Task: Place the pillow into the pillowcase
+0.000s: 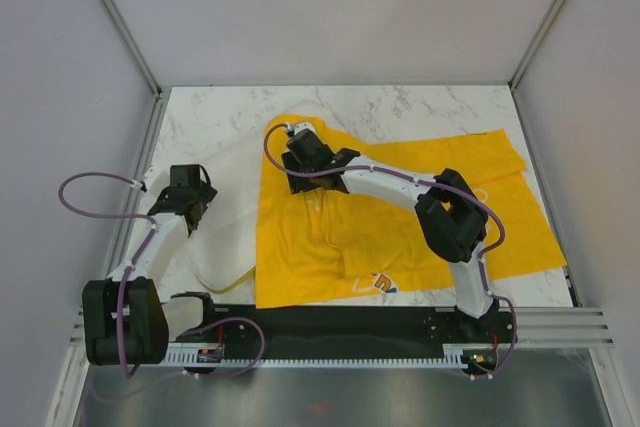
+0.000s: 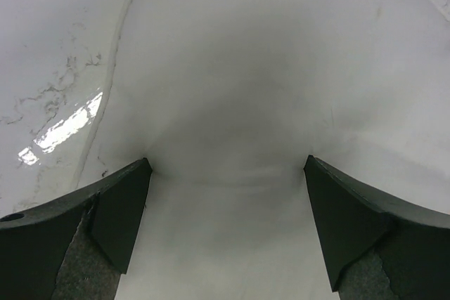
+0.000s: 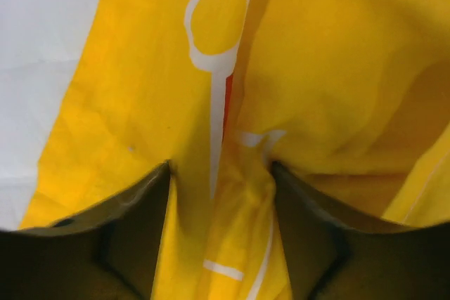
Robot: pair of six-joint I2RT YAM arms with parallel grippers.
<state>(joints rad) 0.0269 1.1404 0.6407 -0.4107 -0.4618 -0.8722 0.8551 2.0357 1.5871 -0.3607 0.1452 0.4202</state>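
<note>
The pillow (image 1: 228, 232) lies soft and puffy on the left, beside the pillowcase (image 1: 310, 247). The left gripper (image 2: 227, 161) pushes into it, fingers spread apart. The right gripper (image 3: 220, 165) is closing on the thin, floppy pillowcase (best grabbed by its edge, I think).

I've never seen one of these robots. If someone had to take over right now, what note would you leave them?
Left gripper: jaws spread wide and pressed onto the pillow. I can't tell if it is squeezing.
Right gripper: closing on a bunched fold near the far left corner of the pillowcase.
Position: the pillow lies left of the pillowcase with their edges meeting, and it looks almost wholly outside.
Done: each gripper is on its item.
Left: open the case's mouth and slide the pillow in.
</note>
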